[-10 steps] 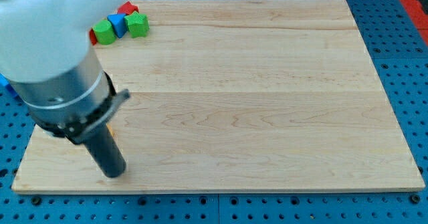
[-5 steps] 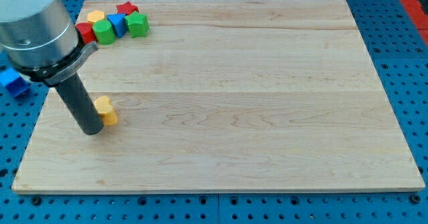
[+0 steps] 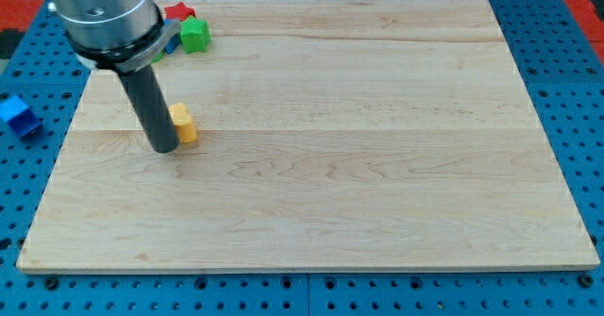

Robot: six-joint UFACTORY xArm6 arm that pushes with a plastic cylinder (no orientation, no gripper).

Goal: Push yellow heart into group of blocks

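In the camera view, my tip (image 3: 167, 147) is sitting on the wooden board (image 3: 377, 165) toward the view's left, and it is pressing right up against the yellow heart (image 3: 185, 124), which is poking out just to the right of the rod. There are no jaws on this tool, only a plain dark rod, so it is clamping nothing. Up toward the view's top left, a green block (image 3: 194, 35) and a red star (image 3: 177, 13) are peeking out from behind the arm's grey body, which is hiding whatever else is lying beside them. The heart is lying well apart from them, lower down the board. Off the board, at the far left, a blue block (image 3: 16, 114) is resting on the blue pegboard (image 3: 566, 71).
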